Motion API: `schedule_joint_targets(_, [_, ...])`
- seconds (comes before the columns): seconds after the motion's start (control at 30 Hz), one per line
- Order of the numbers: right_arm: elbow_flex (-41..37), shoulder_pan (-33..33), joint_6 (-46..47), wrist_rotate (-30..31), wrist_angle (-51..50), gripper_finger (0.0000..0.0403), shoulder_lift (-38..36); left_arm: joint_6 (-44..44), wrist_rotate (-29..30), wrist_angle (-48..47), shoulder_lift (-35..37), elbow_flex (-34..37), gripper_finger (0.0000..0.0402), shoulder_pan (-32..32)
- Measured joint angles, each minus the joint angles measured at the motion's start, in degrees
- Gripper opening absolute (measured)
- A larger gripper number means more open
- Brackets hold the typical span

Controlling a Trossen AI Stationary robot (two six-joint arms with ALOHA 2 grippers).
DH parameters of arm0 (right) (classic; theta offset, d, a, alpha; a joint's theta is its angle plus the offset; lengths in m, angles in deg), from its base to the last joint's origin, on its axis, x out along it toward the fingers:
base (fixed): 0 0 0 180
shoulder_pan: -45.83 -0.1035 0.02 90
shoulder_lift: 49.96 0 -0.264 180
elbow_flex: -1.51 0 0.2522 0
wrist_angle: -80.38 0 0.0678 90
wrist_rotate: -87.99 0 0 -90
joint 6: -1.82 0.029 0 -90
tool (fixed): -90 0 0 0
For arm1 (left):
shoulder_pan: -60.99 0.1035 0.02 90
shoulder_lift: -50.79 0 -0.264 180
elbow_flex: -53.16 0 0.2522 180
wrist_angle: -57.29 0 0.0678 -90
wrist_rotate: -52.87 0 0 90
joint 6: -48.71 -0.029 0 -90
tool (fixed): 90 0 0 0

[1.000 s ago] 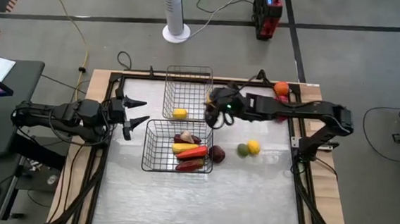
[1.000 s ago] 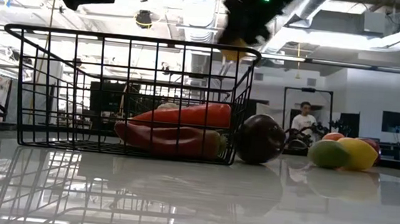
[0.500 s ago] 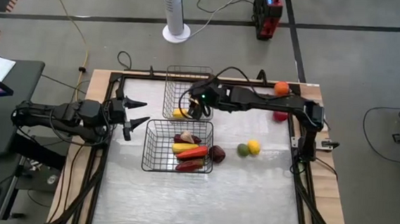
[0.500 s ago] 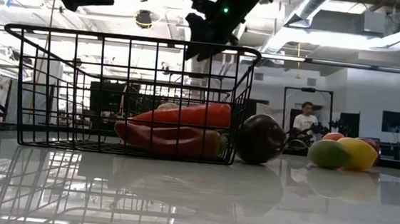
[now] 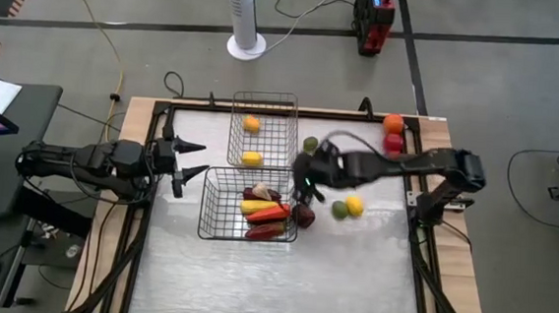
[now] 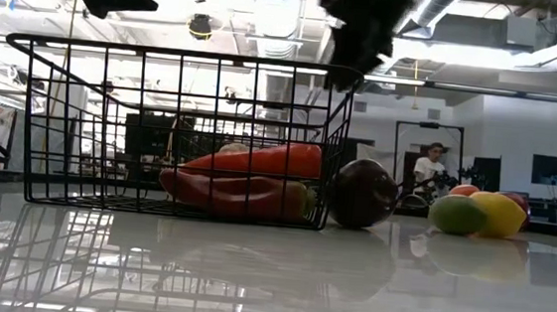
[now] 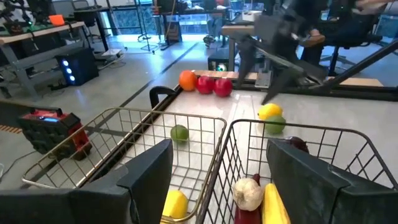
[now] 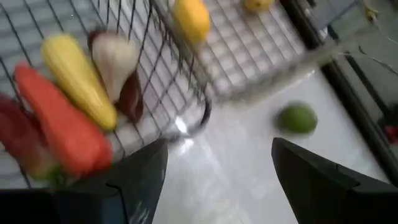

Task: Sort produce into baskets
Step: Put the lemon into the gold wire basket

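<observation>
The silvery basket [image 5: 263, 128] at the far middle holds two yellow-orange round pieces [image 5: 251, 124] [image 5: 251, 157]. The darker basket [image 5: 248, 206] in front of it holds long red, yellow and pale pieces [image 5: 264, 212]. My right gripper [image 5: 302, 183] is open and empty, in the air beside the darker basket's far right corner; it also shows in its wrist view [image 8: 217, 186]. A green piece [image 5: 310, 144], a dark purple one [image 5: 303, 215], a green one [image 5: 339, 209] and a yellow one [image 5: 354, 204] lie on the table. My left gripper [image 5: 195, 161] waits open, left of the baskets.
An orange piece [image 5: 392, 123] and red ones [image 5: 393, 142] lie at the table's far right corner. The table's near half [image 5: 271, 284] is bare white surface. A person [image 6: 427, 173] sits in the room beyond the table.
My right gripper has carried a yellow-orange piece toward the table's left, over the silvery basket, and let it go there. It has then come back toward the right and near edges, to beside the darker basket. The piece now lies in the silvery basket's far part.
</observation>
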Motion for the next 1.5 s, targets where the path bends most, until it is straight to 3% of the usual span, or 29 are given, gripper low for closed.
schedule_joint_targets(0.17, [-11.9,-7.1,13.3,4.0,0.3,0.0317,-4.7,0.8,0.0,0.4,0.0,0.0,0.0249,0.0])
schedule_joint_targets(0.4, [-23.8,-12.4,30.4,3.7,-5.2,0.0317,-10.6,0.8,0.0,1.5,0.0,0.0,0.0249,0.0])
schedule_joint_targets(0.73, [-36.2,-16.6,44.5,2.1,-4.4,0.0317,-17.8,0.1,0.6,1.3,0.0,0.0,0.0249,0.0])
schedule_joint_targets(1.2, [-46.9,-17.5,46.6,1.2,7.1,0.0314,-17.7,0.4,0.8,1.3,0.0,0.0,0.0249,0.0])
schedule_joint_targets(1.5, [-47.6,-16.5,45.0,1.6,8.9,0.0246,-17.7,0.4,0.8,1.3,0.0,0.0,0.0249,0.0])
